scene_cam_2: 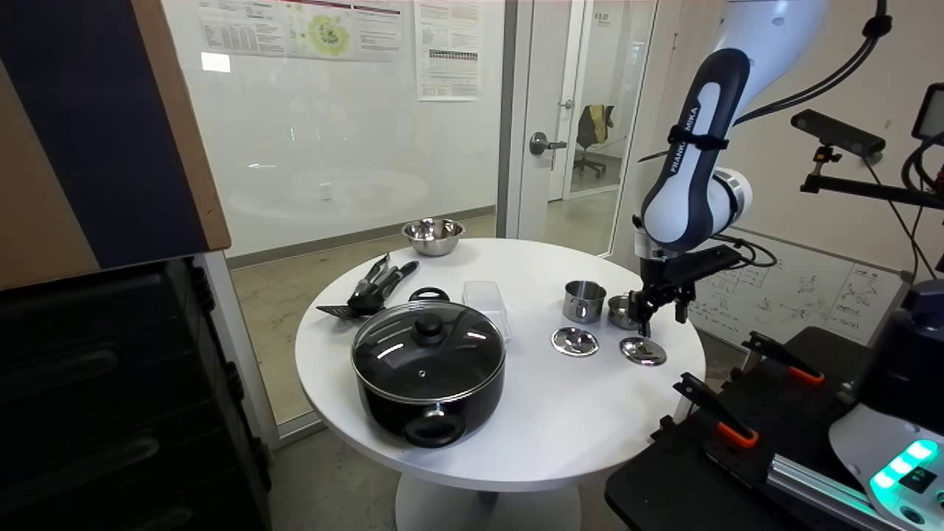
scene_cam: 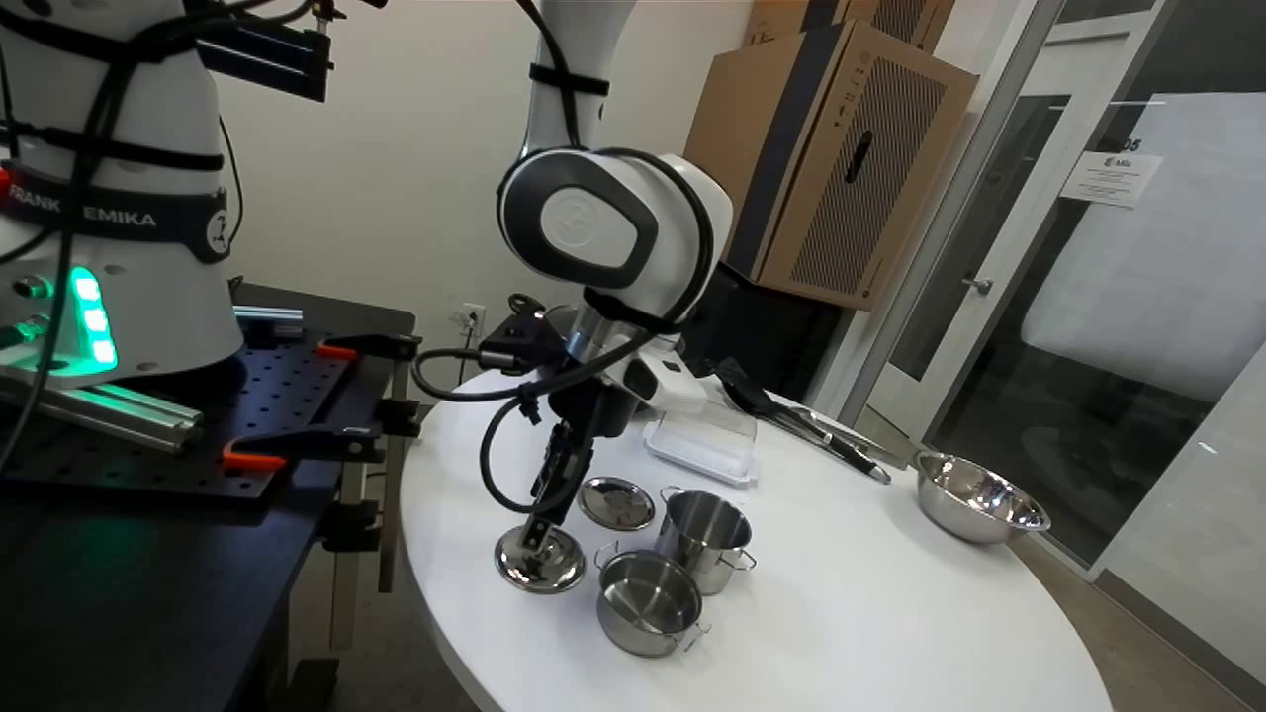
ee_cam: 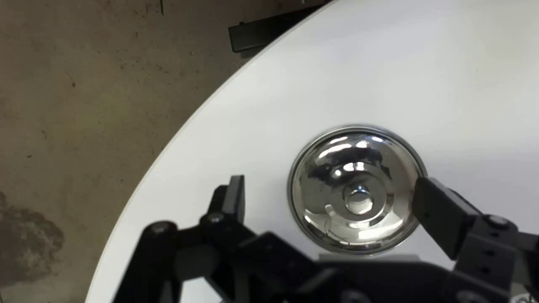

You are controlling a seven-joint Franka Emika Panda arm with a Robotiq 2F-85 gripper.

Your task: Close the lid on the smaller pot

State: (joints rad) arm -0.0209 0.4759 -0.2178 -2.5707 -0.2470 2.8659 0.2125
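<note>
I read the lid (ee_cam: 358,198) in the wrist view as smooth, mirror-bright metal. The smaller pot (scene_cam: 641,633) and bowl (scene_cam: 959,518) show glossy metal; the table (scene_cam: 870,603), smooth, matt; the tub (scene_cam: 707,452), clear plastic; the carton (scene_cam: 841,178), matt cardboard; the gripper (ee_cam: 330,189), mainly matt.

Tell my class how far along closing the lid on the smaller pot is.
Done so far: the gripper hangs over the lid. In hand: probably the grasp; its fingers stand apart, the lid not yet gripped. Left: grip it, lift it from the table and seat it on the smaller pot, which stands uncovered.
</note>
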